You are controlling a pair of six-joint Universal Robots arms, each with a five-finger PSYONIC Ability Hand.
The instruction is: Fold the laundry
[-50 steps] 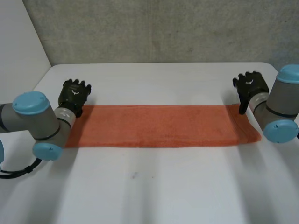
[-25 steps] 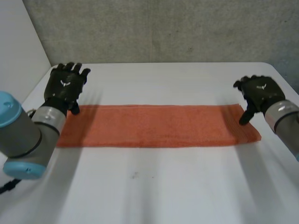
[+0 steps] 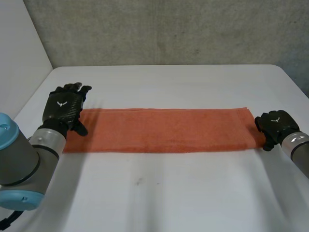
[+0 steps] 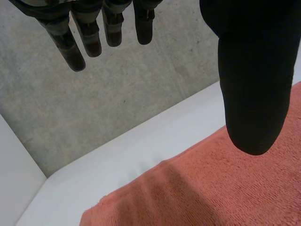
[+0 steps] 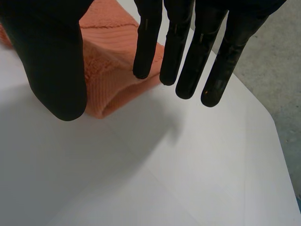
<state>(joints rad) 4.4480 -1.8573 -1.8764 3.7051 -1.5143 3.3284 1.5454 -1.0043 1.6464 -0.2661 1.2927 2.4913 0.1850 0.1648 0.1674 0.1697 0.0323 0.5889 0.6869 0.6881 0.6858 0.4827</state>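
An orange towel (image 3: 164, 130) lies folded into a long strip across the white table (image 3: 169, 193). My left hand (image 3: 62, 107) hovers over the strip's left end, fingers straight and thumb spread wide in the left wrist view, holding nothing; the towel (image 4: 225, 188) lies under its thumb (image 4: 251, 84). My right hand (image 3: 275, 125) is low at the strip's right end, by the near corner. In the right wrist view its fingers (image 5: 188, 56) hang straight beside the thumb, with the towel's corner (image 5: 110, 70) below the gap between them and not pinched.
A grey concrete wall (image 3: 169, 29) runs behind the table's far edge, and a white panel (image 3: 19, 48) stands at the left. The table's right corner (image 3: 289, 77) lies just beyond the right hand. Bare tabletop lies in front of the towel.
The left hand swung out and came back nearer over the towel's left end. The right hand moved from the far right corner down to the near right corner and lowered.
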